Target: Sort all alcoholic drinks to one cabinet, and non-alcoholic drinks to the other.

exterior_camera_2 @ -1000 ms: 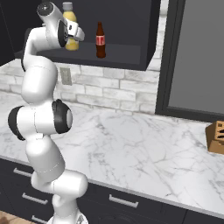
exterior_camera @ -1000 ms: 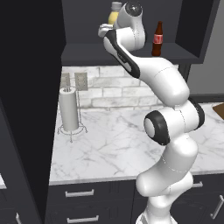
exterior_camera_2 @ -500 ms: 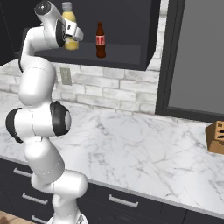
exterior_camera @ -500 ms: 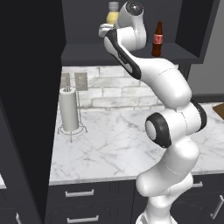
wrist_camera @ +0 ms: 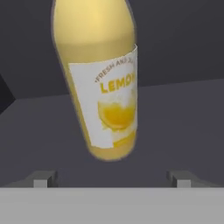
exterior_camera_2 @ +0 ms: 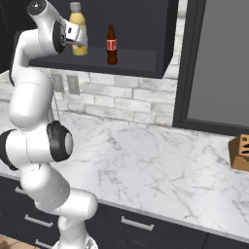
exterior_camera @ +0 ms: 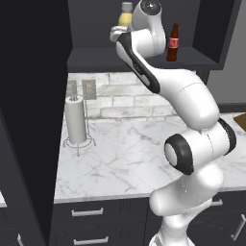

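Since a second ago little has shifted: the gripper (exterior_camera_2: 77,43) has let its jaws spread wide, and the yellow juice bottle (exterior_camera_2: 78,28) stands on the cabinet shelf (exterior_camera_2: 131,64) free of both fingertips (wrist_camera: 43,179). From the hand view its lemon label reads plainly, while the right base view adds the small brown bottle (exterior_camera_2: 112,44) just beside it and a knife block (exterior_camera_2: 241,152) on the counter (exterior_camera_2: 146,165); the left base view adds a paper towel holder (exterior_camera: 77,122).

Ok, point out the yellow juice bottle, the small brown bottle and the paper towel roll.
yellow juice bottle (wrist_camera: 105,74), hand view, on its body.
small brown bottle (exterior_camera_2: 112,45), right base view, on its red label.
paper towel roll (exterior_camera: 77,120), left base view, mid roll.
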